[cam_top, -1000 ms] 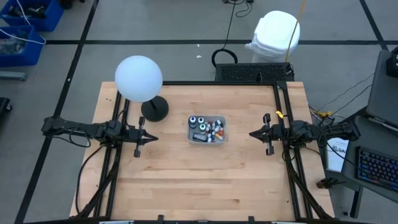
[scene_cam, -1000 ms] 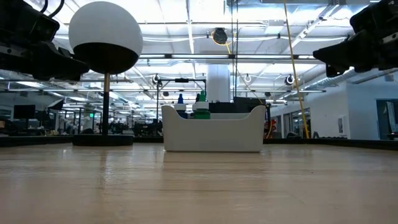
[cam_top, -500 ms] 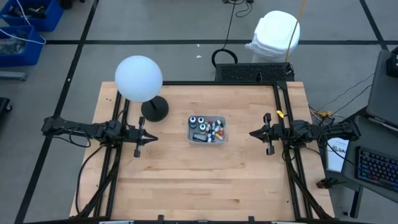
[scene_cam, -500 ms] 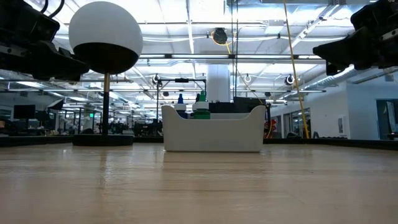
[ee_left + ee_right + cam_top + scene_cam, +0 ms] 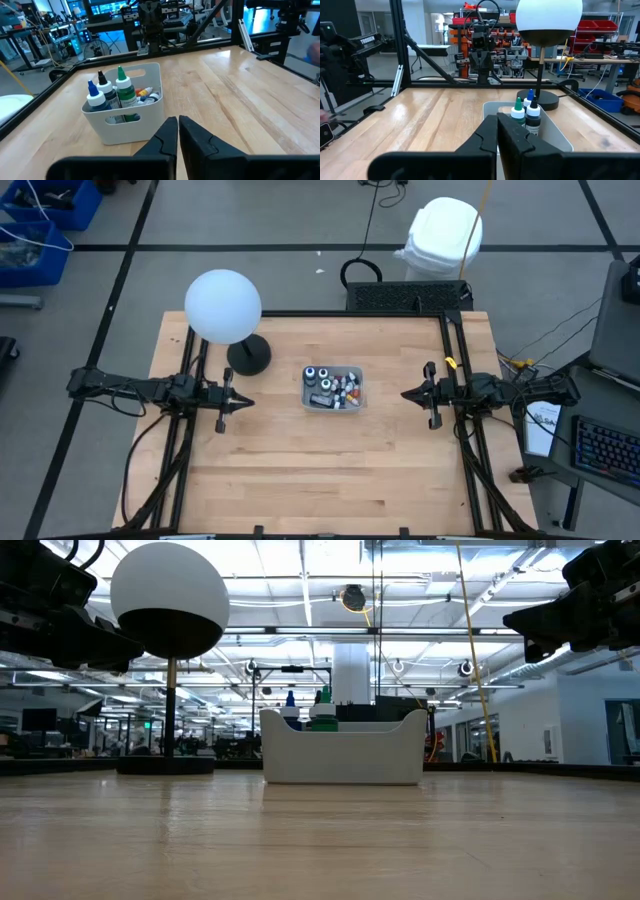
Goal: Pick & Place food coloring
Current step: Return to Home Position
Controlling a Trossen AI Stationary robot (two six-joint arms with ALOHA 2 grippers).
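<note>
The food coloring (image 5: pixel 330 387) is a cluster of small bottles standing in a white handled bin (image 5: pixel 307 402) at the table's middle. Blue, black and green bottles (image 5: pixel 117 92) rise above the bin's rim, and smaller ones lie lower inside. From the other side the same bottles (image 5: pixel 525 115) show over the rim. My left gripper (image 5: pixel 245 402) hovers shut near the table's left edge and points at the bin. My right gripper (image 5: pixel 405 394) hovers shut near the right edge, also facing the bin. Both hold nothing and stay well apart from the bin.
A lamp with a white globe (image 5: pixel 223 305) stands on a round black base (image 5: pixel 248 356) far left of the bin. Black frame rails (image 5: pixel 462 360) run along the table's left and right sides. Bare wood (image 5: pixel 320 470) lies all around the bin.
</note>
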